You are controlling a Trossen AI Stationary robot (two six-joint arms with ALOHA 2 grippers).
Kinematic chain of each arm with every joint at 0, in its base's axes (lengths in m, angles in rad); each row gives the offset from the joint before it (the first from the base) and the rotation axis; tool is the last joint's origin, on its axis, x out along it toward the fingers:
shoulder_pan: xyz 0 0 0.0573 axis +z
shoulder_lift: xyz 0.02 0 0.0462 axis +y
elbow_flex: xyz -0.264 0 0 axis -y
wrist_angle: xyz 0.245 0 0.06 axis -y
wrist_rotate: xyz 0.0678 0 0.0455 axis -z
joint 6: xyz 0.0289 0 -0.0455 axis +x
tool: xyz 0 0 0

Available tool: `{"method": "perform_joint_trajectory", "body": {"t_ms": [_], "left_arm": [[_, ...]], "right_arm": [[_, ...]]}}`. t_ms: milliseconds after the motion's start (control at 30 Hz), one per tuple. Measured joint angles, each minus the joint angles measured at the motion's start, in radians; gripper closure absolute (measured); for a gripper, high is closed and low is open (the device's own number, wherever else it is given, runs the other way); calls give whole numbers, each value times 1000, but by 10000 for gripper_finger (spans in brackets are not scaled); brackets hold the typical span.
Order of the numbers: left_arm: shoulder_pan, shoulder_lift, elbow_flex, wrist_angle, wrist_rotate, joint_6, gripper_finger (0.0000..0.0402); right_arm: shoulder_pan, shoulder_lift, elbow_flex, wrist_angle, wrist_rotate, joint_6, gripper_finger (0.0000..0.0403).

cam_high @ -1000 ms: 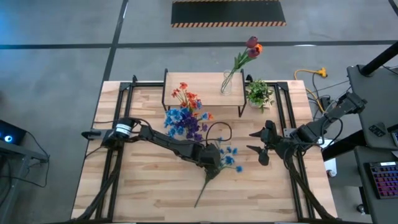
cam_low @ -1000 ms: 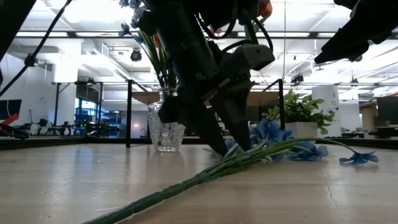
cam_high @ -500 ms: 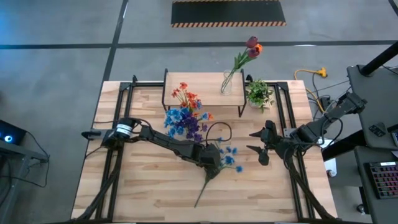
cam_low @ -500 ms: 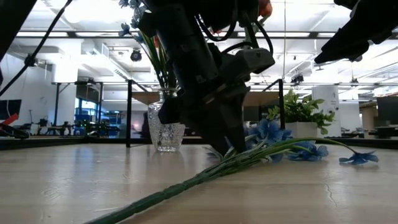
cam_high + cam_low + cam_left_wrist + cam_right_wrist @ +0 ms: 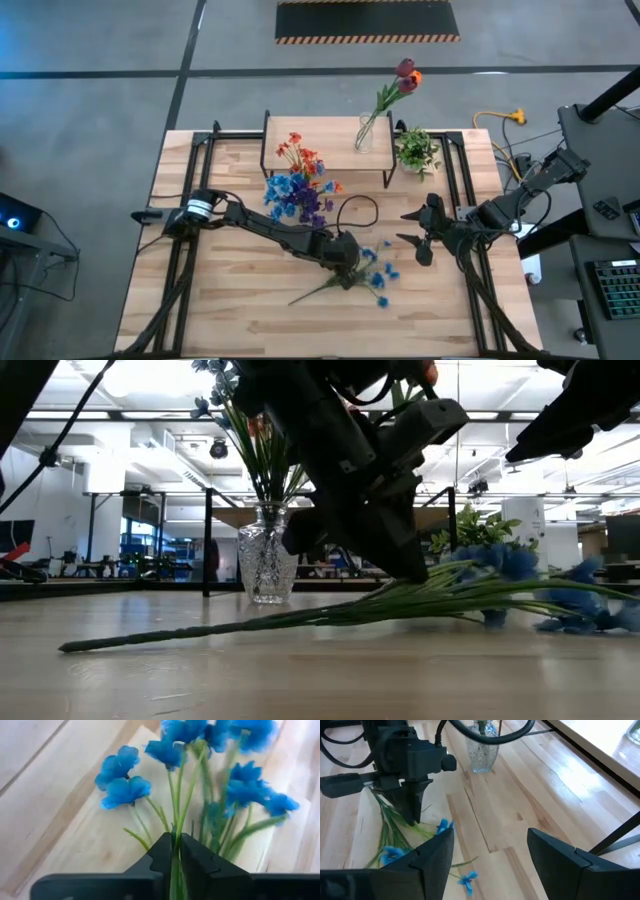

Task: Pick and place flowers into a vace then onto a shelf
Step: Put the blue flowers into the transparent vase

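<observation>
Since a second ago, the blue flower bunch (image 5: 362, 272) has been swung round on the table (image 5: 240, 320) by the left gripper (image 5: 343, 268): its stem end, which pointed toward the table's near edge, is now seen aimed more toward the left arm's side, and the head end is still on the wood in the low view. The left gripper's fingers (image 5: 165, 851), which stood apart before, are now clenched tight on the green stems (image 5: 176, 870) just below the blue heads, as shown in the left wrist view.

Two vases are counted. One clear glass vase (image 5: 303, 205) is stood on the table in front of the shelf (image 5: 325, 140), and orange-red, blue and purple flowers (image 5: 300, 180) are held in it. A second glass vase (image 5: 363, 135) is set on the shelf's wooden top, with three long-stemmed flowers, two dark red tulips (image 5: 404, 68) and an orange-red one (image 5: 413, 80), leaning out beyond the table's far edge. One small potted plant (image 5: 416, 150) is placed just beside the shelf, on the right arm's side.

The right gripper (image 5: 418, 228) is held over the table's right side, well apart from the bunch, with its two fingers (image 5: 432, 852) spread wide and nothing between them.
</observation>
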Motion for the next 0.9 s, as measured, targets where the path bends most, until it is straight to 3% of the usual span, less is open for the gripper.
{"method": "perform_joint_trajectory", "body": {"t_ms": [167, 433, 600, 733, 900], "left_arm": [[-4, 0, 0, 19, 15, 38, 343], [-18, -1, 0, 32, 105, 111, 217], [-44, -1, 0, 32, 109, 176, 153], [-52, -1, 0, 0, 80, 193, 124], [-52, -1, 0, -65, 47, 189, 119]], "right_arm": [[0, 0, 0, 0, 0, 4, 161], [0, 0, 0, -1, 0, 4, 161], [0, 0, -2, -1, 0, 4, 161], [0, 0, -10, -2, 0, 4, 161], [0, 0, -16, 0, -1, 7, 161]]}}
